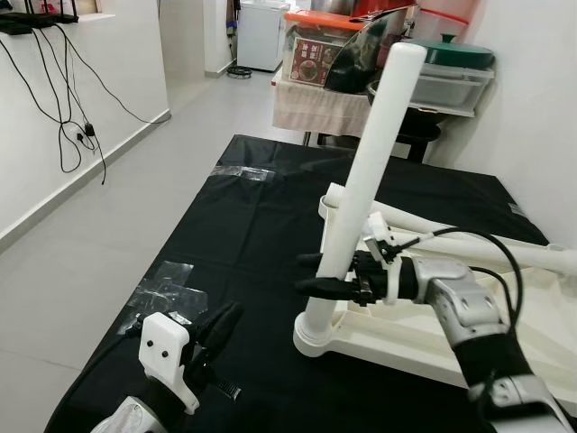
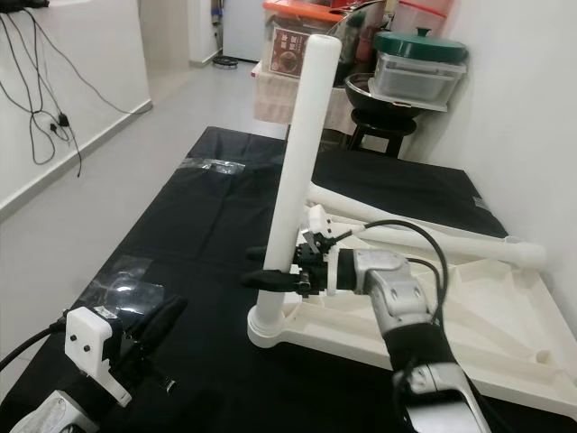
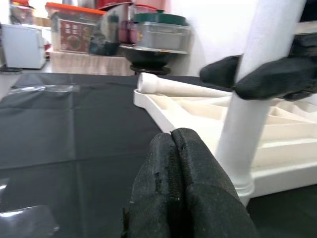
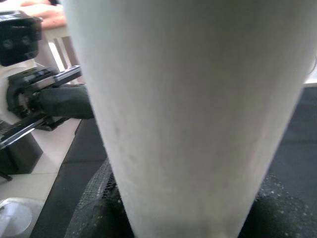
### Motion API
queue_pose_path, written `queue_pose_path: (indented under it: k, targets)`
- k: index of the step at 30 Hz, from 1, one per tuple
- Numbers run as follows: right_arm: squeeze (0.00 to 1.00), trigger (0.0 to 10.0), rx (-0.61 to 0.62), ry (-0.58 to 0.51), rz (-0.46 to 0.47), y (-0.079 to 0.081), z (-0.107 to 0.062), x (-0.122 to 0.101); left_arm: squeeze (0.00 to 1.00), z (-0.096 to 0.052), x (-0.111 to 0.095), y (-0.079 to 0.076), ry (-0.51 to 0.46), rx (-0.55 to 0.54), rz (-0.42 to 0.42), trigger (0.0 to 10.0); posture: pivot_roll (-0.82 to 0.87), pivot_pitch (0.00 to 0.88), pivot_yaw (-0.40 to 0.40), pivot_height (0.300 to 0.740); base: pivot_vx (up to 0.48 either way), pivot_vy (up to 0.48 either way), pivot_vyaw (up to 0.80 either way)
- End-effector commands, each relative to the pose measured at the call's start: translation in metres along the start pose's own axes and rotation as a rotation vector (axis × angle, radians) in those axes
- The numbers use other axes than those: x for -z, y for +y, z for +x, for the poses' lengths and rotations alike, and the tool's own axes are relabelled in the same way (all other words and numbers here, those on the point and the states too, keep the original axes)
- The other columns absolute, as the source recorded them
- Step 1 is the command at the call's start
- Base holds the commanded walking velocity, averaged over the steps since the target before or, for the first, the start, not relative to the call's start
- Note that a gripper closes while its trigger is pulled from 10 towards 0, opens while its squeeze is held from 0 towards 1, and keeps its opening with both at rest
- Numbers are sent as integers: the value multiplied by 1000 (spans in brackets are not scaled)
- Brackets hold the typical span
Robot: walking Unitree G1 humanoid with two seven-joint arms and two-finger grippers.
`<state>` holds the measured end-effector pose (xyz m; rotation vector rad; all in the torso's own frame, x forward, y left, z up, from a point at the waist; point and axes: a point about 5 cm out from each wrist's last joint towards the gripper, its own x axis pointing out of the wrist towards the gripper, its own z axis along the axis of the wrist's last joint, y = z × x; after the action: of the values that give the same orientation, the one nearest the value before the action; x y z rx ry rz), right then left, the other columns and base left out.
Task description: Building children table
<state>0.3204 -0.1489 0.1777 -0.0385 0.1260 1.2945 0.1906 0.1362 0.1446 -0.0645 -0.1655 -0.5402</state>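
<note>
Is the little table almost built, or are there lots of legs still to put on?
One round white leg already stands upright in a corner socket of the upside-down white plastic tabletop. The right gripper is clamped around that leg low down. The left gripper waits shut over the black tablecloth. At least one more white leg lies loose across the tabletop, so more remain to fit.

We are in a home room: grey tiled floor [image 1: 108, 225], white walls, a white appliance [image 1: 263, 34] in the doorway, and stacked food containers [image 1: 451, 86] with a green-lidded pot [image 1: 455, 50].
</note>
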Motion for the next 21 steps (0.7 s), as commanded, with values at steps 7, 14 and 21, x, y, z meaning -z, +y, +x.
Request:
queue_pose_path:
  k: [7,14,21]
  targets:
    - [0,0,759,151,288,61,28,67,0,-5,-1,0,13,16,-11,10000,-24,8,-129,740,0,0,0]
    - [0,2627,763,120,196,40,38,50,0,-4,0,-1,21,23,-13,10000,-6,0,-137,740,0,0,0]
    - [1000,10000,559,27,176,45,56,21,0,-1,-1,0,18,2,-5,10000,-3,0,-142,740,0,0,0]
